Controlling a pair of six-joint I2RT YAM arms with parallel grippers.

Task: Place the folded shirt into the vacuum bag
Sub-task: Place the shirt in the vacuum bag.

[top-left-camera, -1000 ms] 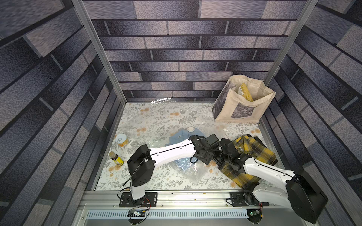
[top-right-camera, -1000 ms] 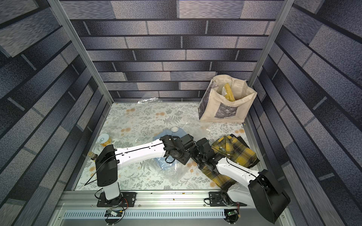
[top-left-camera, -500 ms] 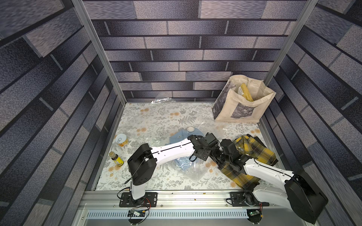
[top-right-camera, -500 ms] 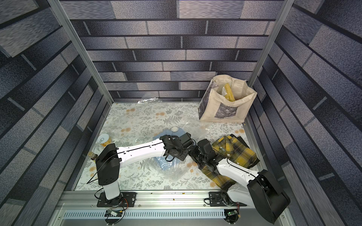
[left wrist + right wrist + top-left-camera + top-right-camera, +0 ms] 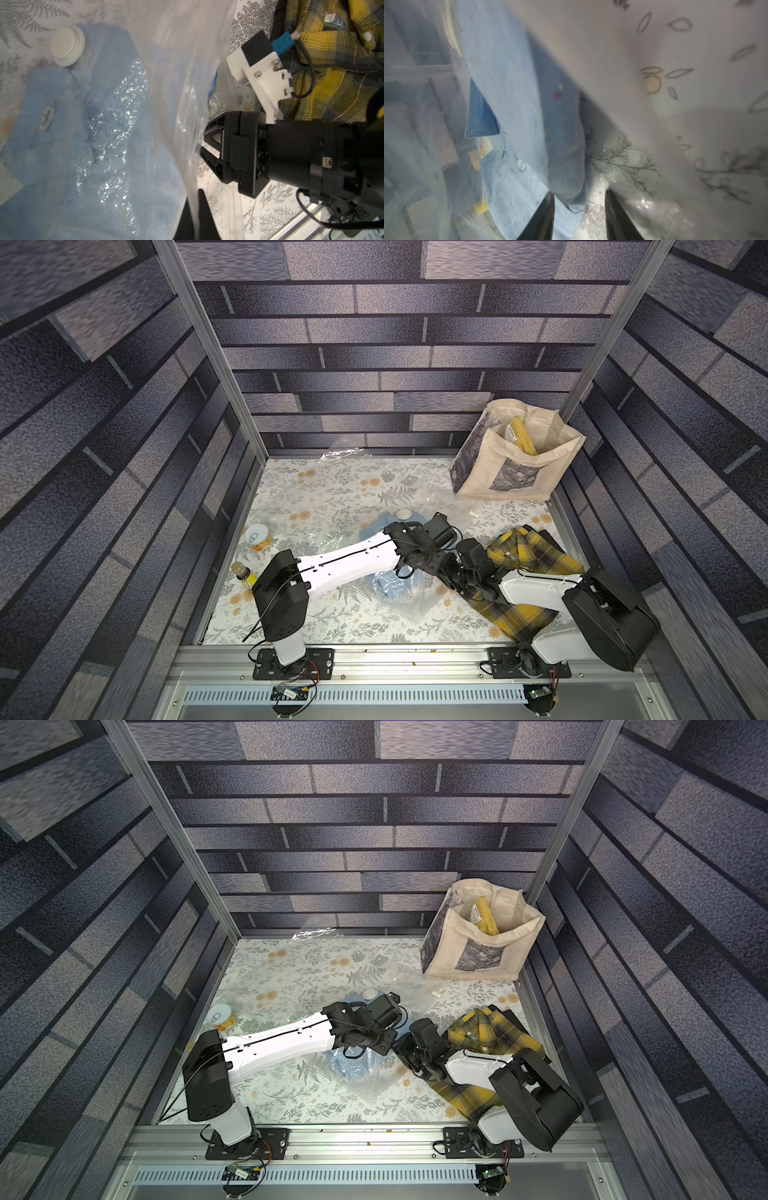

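The vacuum bag [image 5: 401, 605], clear crinkly plastic with a round white valve cap [image 5: 67, 46], lies mid-table in both top views. The folded shirt [image 5: 62, 128], light blue, shows through the bag's film [image 5: 353, 1067]. My left gripper [image 5: 195, 209] is shut on the bag's edge, with a sheet of film pinched between its black fingers. My right gripper [image 5: 579, 199] sits at the bag's right side. Its fingers [image 5: 548, 209] stand apart, and the shirt's hem and bag film lie loose in the gap. In the top views both sets of fingertips are hidden under the wrists.
A yellow plaid shirt [image 5: 528, 560] lies rumpled under my right arm. A beige tote bag [image 5: 515, 472] stands at the back right. A can [image 5: 257, 536] and a small bottle [image 5: 243, 574] sit by the left wall. Loose plastic [image 5: 345, 454] rests at the back wall.
My left gripper has closed on the bag's edge and risen slightly. My right gripper's jaws have narrowed a little at the bag's side.
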